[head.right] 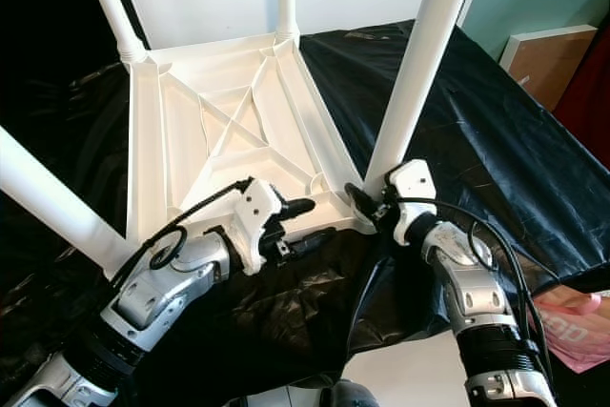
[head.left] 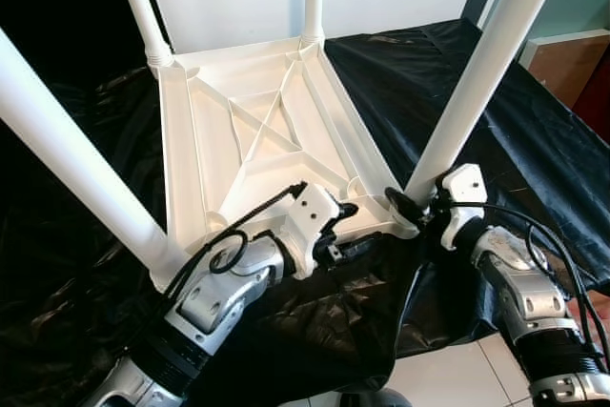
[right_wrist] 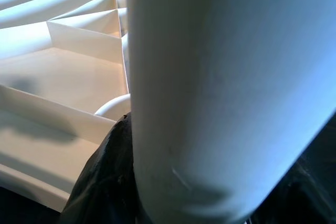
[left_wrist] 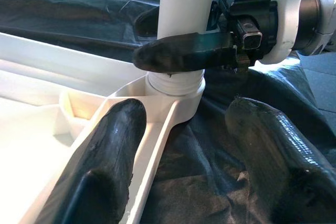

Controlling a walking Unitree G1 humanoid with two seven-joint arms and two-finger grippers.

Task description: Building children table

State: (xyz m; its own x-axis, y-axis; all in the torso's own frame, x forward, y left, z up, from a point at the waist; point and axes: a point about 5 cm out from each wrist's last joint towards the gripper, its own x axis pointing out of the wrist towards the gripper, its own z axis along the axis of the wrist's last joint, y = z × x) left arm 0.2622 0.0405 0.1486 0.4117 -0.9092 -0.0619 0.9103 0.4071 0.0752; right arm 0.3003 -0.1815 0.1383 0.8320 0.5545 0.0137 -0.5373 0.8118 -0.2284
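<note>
White table leg (head.left: 477, 73) clamped by right gripper (head.left: 408, 205); left gripper (head.left: 341, 228) spread over tabletop rim (head.left: 376, 226)

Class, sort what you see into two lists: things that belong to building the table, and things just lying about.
Belongs to the job:
upturned white tabletop
near-right table leg
right pincer, shut on that leg
left pincer, open

Lying about:
black sheet
pink item

Table top (head.left: 250, 131): white moulded plastic, smooth, slight sheen, ribbed underside; legs (head.left: 481, 73): white smooth plastic tubes; cover sheet (head.left: 457, 92): black, thin, crinkled, faintly glossy; gripper fingers (left_wrist: 110, 166): black, matt, slightly rough; arms (head.left: 519, 283): silver brushed metal
</note>
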